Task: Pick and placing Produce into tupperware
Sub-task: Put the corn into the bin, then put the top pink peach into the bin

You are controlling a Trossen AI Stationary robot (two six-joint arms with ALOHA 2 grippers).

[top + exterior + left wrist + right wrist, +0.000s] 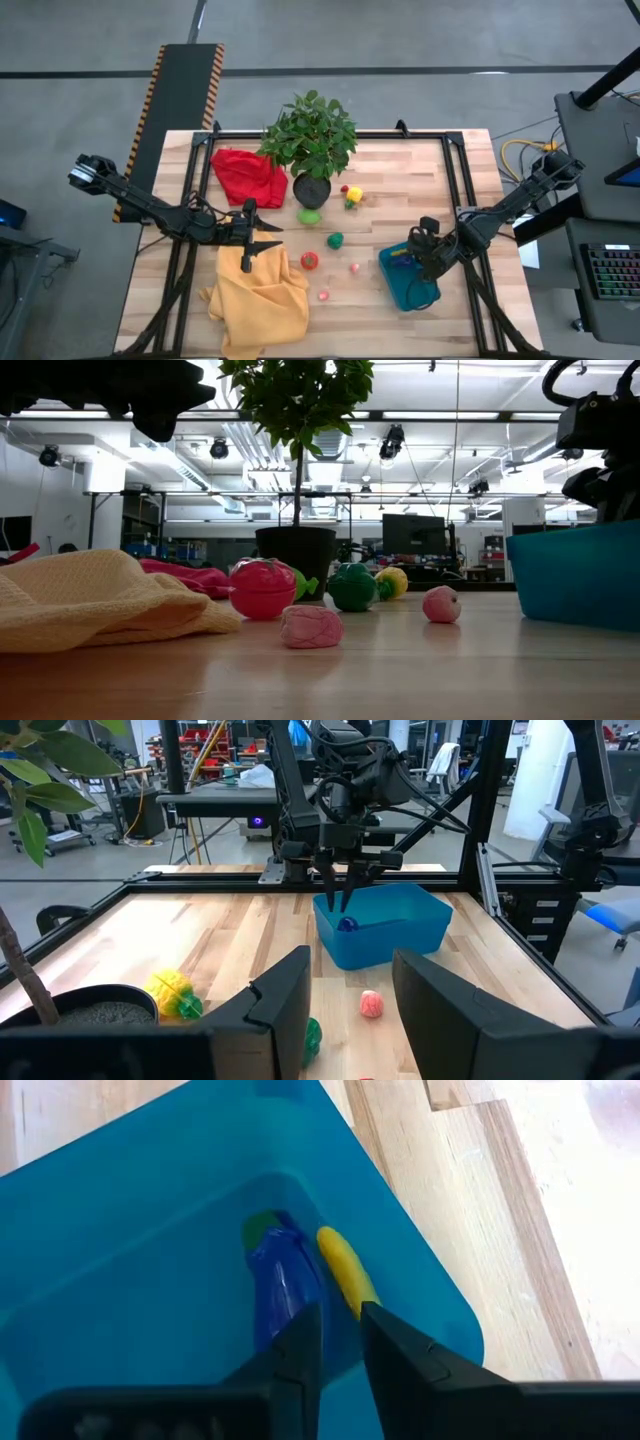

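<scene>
The teal tupperware [410, 285] stands on the table's right near part. In it lie a blue-purple piece with a green cap [285, 1285] and a yellow piece [345, 1270]. My right gripper [340, 1330] hangs just above them, pointing steeply down, its fingers a little apart with nothing between them. More produce lies loose mid-table: two red pieces [309, 260], two green ones [334, 239] [309, 215], a yellow one [352, 195] and two pink ones [354, 268] [323, 294]. My left gripper [265, 240] waits open and level over the yellow cloth's far edge.
A potted plant [310, 150] stands at the far middle, with a red cloth [245, 175] to its left. A crumpled yellow cloth [258, 300] covers the near left. Bare wood lies between the loose pieces and the tupperware, and along the near edge.
</scene>
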